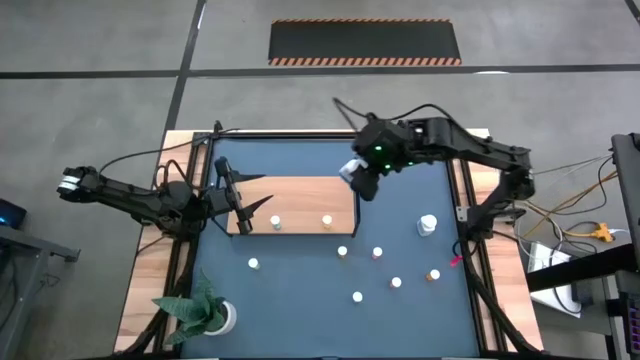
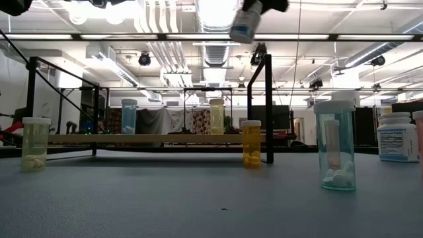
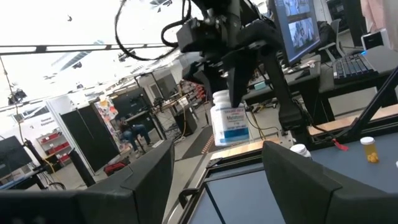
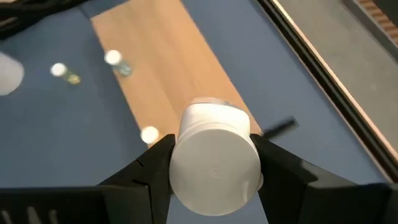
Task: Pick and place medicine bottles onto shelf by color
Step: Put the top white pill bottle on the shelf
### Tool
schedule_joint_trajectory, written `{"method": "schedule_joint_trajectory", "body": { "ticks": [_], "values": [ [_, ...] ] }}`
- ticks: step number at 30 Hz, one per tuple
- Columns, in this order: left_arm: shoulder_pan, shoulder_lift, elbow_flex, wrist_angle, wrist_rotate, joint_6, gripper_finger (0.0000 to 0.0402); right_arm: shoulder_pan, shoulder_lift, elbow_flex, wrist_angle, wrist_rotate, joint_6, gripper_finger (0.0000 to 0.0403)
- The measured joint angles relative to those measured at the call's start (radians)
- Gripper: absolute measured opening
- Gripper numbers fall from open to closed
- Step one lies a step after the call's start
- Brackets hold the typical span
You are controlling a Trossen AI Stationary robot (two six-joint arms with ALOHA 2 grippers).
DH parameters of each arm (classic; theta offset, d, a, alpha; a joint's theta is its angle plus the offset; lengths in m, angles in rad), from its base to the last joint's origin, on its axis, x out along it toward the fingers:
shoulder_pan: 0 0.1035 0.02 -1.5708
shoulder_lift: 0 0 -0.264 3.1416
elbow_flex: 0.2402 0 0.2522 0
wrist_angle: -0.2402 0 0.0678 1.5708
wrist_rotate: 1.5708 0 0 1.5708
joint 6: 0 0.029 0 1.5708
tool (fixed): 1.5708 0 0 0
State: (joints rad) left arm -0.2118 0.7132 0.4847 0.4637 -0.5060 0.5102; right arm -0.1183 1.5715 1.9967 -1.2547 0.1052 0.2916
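The right gripper (image 1: 358,180) holds a large white bottle (image 1: 352,171) clamped between its two fingers, in the air over the right end of the shelf (image 1: 300,192). In the right wrist view the bottle (image 4: 214,158) fills the gap between the fingers, its white cap facing the camera.

Handling: the bottle appears to be rigid plastic and light. Its round, smooth wall is likely to slip or turn if gripped off centre. The fingers sit across the cap, though the body below looks like the soundest place to hold it.

Two small bottles (image 1: 276,222) already stand on the shelf's near edge, one with a yellow body (image 1: 326,220). The board's far half is bare, so there is room to set the large bottle down there without touching them. A black frame post rises at the shelf's right end, close to the gripper; the descent should stay clear of it.

The left gripper (image 1: 243,207) waits over the shelf's left end, fingers spread wide and empty. The remaining bottles (image 1: 378,253) stand scattered on the blue table (image 1: 300,300).
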Motion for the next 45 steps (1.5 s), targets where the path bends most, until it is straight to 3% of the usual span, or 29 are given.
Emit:
{"method": "schedule_joint_trajectory", "body": {
  "ticks": [8,20,26,45],
  "values": [
    [0.0,0.0,0.0,0.0,0.0,0.0,0.0226,0.001,0.197,0.187,-0.008,-0.12,-0.164,0.0173],
    [0.0,0.0,0.0,0.0,0.0,-0.001,0.0226,0.001,0.42,0.324,-0.005,-0.221,-0.345,0.0173],
    [0.0,0.0,0.0,-0.001,0.0,-0.001,0.0226,0.0,0.5,0.338,0.018,-0.271,-0.409,0.0173],
    [0.0,0.0,0.0,-0.001,0.0,-0.001,0.0226,0.025,0.633,0.338,0.086,-0.272,-0.552,0.0173]
  ]
}}
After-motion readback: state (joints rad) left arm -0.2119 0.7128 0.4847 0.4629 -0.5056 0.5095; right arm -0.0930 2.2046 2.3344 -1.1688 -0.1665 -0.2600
